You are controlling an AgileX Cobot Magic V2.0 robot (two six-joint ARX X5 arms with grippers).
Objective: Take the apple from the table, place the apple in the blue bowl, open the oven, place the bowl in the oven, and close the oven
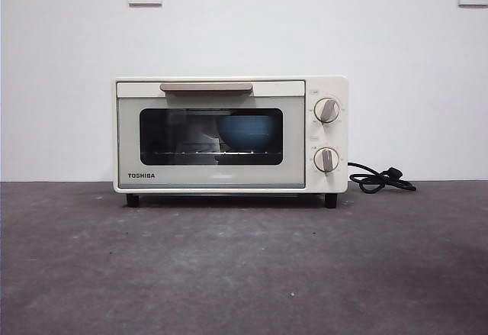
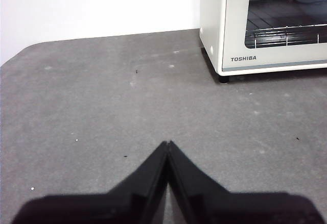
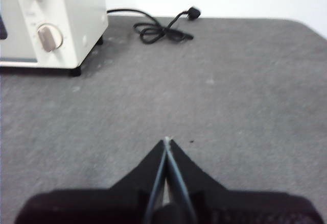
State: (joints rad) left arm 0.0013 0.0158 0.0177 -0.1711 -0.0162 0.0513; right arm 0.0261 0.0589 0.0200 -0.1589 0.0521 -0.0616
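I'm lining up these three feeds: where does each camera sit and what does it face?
Front view: low at table height, facing the closed oven; no arm shows.
Left wrist view: behind the shut left gripper, facing the oven's logo corner.
Right wrist view: behind the shut right gripper, facing the knobs and cord.
All three share the oven.

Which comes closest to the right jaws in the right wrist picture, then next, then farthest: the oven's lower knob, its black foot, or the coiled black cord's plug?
From the right gripper, jaws shut:
1. Black foot under the cream-white toaster oven's corner, nearest.
2. Lower beige knob on the oven's front.
3. Plug of the coiled black cord, farthest, by the wall.
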